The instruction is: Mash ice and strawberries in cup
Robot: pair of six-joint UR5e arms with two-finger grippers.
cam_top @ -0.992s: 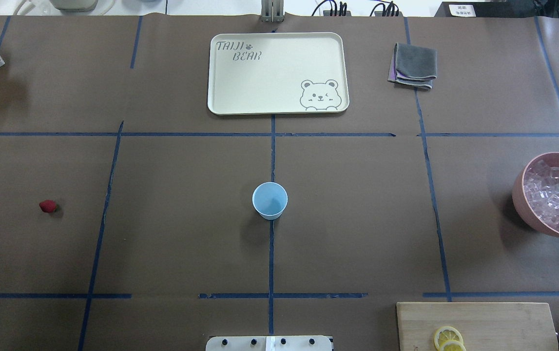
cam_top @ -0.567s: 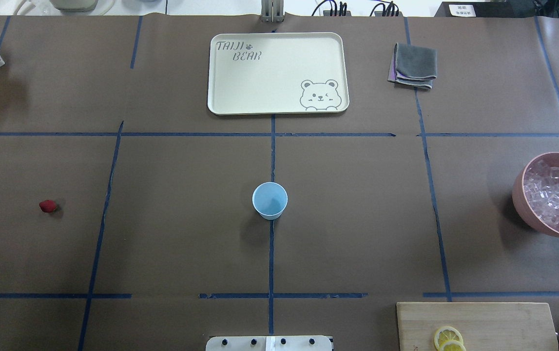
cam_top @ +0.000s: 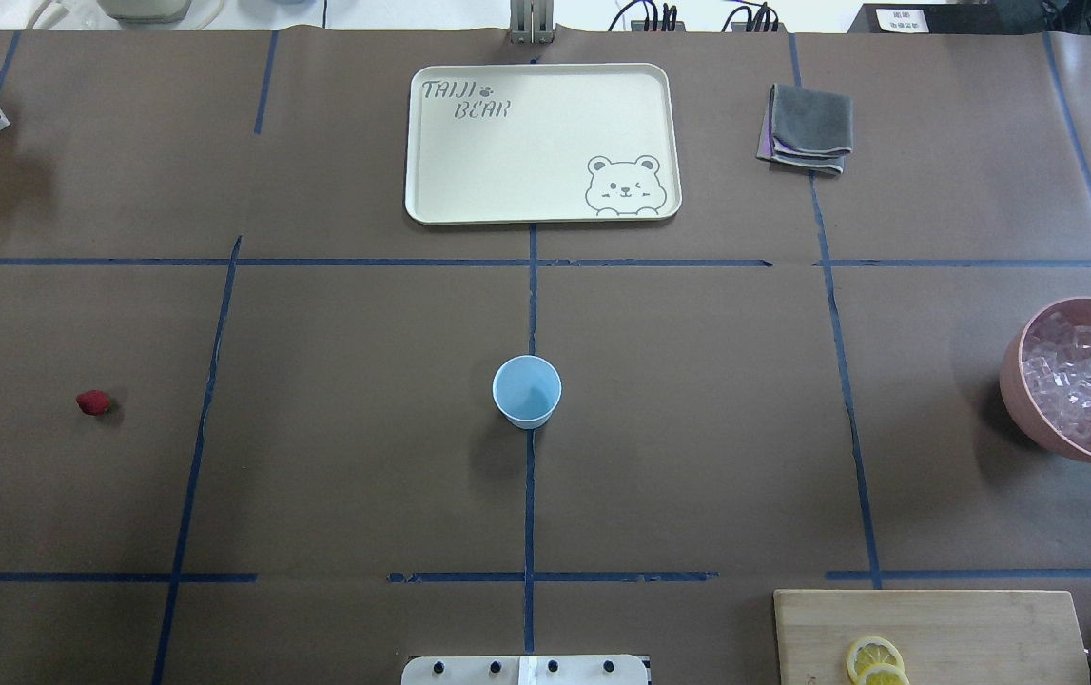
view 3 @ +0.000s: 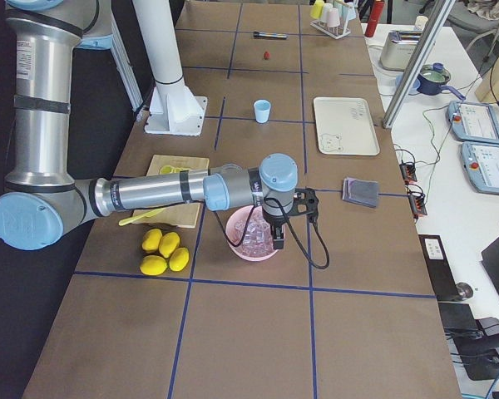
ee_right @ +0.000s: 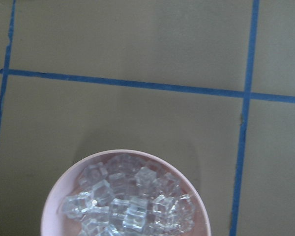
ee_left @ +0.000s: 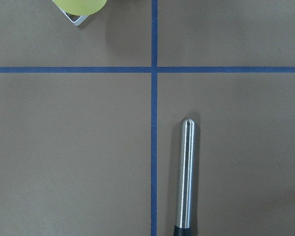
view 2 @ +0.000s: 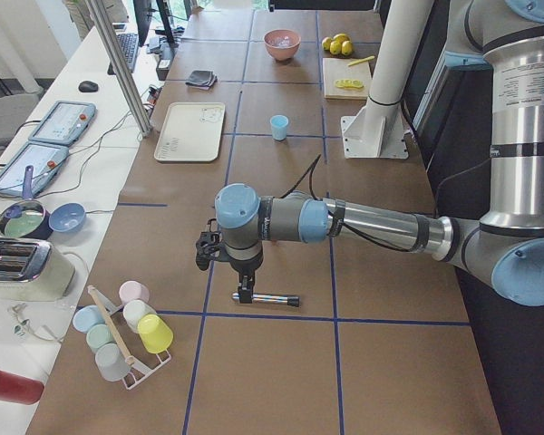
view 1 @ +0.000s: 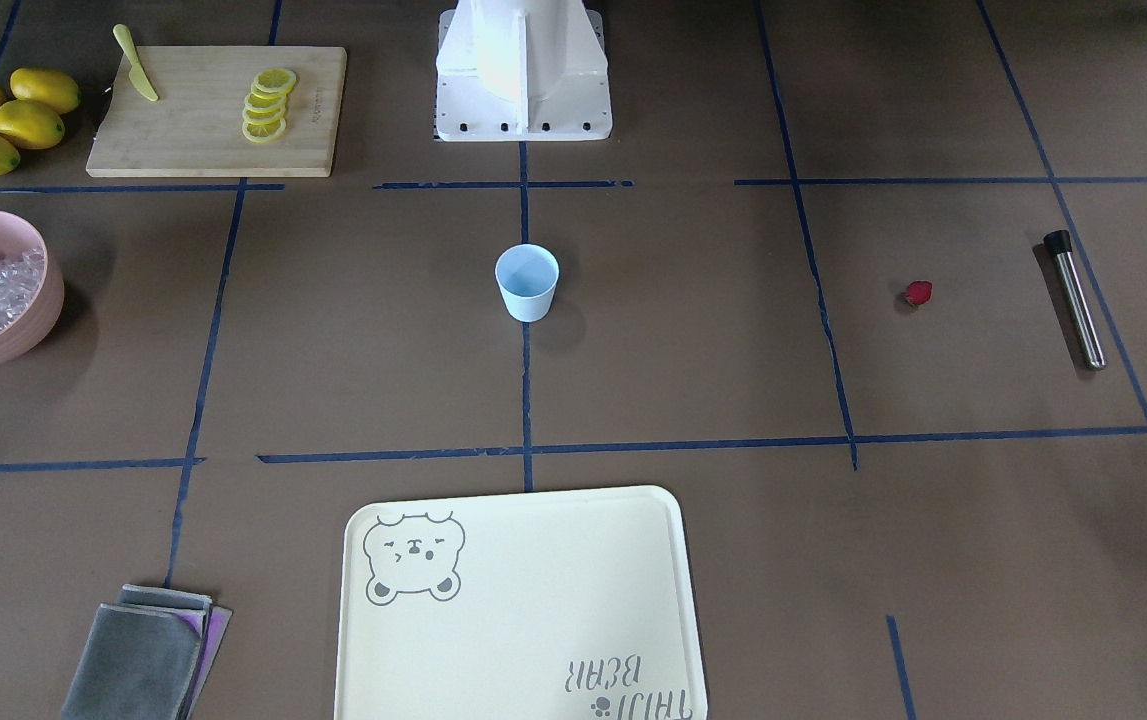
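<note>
**Reaching wide, wrists turned down**

The left arm (view 2: 372, 222) stretches almost level toward the left end of the surface (view 2: 272, 362), its left gripper (view 2: 245, 292) hanging straight down well above it. The right arm (view 3: 158, 189) extends likewise at the right end, right gripper (view 3: 279, 241) pointing down. Whether either pair of jaws is parted cannot be told.

So the little pale blue cup (cam_top: 527, 391) is standing upright dead centre on the desk (cam_top: 364, 476), mouth up, right on a blue tape line (cam_top: 529, 495). The strawberry piece (cam_top: 93, 402), tiny and dark red, lies by itself way off to the left, well apart from the cup. The ice cubes (cam_top: 1082, 381), clear and glassy, sit heaped in the pink bowl (cam_top: 1014, 400) at the right edge.
</note>
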